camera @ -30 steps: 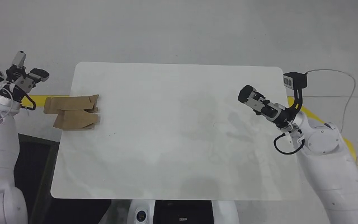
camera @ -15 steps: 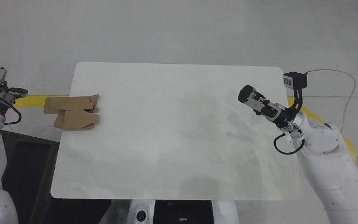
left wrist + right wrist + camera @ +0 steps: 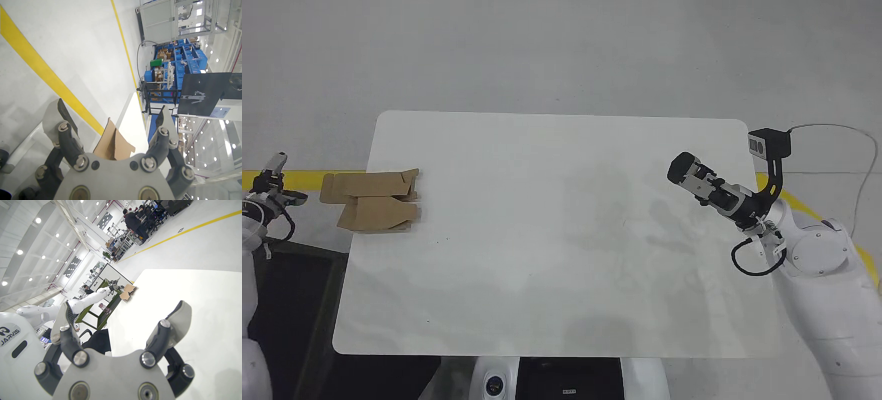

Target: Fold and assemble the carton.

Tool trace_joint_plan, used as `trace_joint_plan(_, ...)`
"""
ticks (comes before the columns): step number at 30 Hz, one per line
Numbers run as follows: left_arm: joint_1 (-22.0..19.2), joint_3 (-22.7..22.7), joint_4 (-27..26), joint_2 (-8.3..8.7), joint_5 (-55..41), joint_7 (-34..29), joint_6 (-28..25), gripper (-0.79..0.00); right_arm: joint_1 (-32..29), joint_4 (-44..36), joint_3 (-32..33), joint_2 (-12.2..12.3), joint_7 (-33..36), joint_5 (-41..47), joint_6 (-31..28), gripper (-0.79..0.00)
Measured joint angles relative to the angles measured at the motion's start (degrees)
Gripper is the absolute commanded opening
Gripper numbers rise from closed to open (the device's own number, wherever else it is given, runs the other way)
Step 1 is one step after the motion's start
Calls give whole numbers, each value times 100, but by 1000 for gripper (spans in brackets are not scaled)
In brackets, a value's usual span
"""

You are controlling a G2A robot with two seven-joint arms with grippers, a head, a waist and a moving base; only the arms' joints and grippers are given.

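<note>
A flat brown carton [image 3: 372, 199] lies on the left edge of the white table [image 3: 562, 240], partly overhanging it. It shows again as the carton [image 3: 113, 144] in the left wrist view and as the small carton [image 3: 128, 292] far off in the right wrist view. My left gripper [image 3: 270, 180] hangs off the table's left side, a short way from the carton's overhanging end, open with nothing between its fingers [image 3: 64, 115]. My right gripper [image 3: 682, 166] is over the table's right part, open and empty, far from the carton.
Yellow floor tape [image 3: 302, 180] runs under the left gripper. A dark green bench [image 3: 105, 306] stands beside the table's left edge. The right arm's cable [image 3: 832, 130] loops past the table's right edge.
My left gripper swung from up beside the table's far-left corner out to the left, then came back a little toward the carton. The right arm and carton stayed put.
</note>
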Motion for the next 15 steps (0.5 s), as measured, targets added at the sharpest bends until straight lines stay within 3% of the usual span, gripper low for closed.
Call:
trace_joint_plan(10,-118,196,188,-153,-96,-566,23,0,0,0,0,0,0,0,0,0)
trace_joint_plan(11,-126,214,214,-170,-108,-608,43,-28,0,0,0,0,0,0,0,0)
trace_joint_plan(12,-132,230,232,-181,-107,-625,60,-311,0,0,0,0,0,0,0,0)
trace_joint_plan(15,-156,266,289,-208,-109,-674,126,-745,0,0,0,0,0,0,0,0)
